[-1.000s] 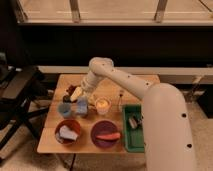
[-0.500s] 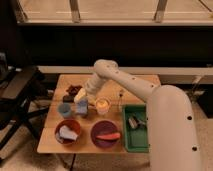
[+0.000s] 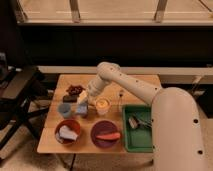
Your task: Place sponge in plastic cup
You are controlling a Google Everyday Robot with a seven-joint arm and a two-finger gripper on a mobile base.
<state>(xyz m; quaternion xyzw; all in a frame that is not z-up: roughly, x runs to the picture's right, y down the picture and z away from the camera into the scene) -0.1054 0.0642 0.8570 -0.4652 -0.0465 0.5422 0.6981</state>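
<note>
Gripper (image 3: 83, 98) of the one-armed robot has edged across the table (image 3: 140, 82) over the past second and now hangs directly over the sponge (image 3: 81, 110); whether it is wide, narrow or already gripping, one cannot tell; sponge stands upright between the plastic cup (image 3: 65, 109) and a glass (image 3: 102, 105) of orange drink, just beside both; by the look of it, the pickup is at hand, the cup not yet filled.

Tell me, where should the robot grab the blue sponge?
Best guess: pinch the sponge near its top, across its flat sides, coming straight down. It stands upright between the plastic cup and the glass, so sideways room looks tight. The end effector hangs right above it.
</note>
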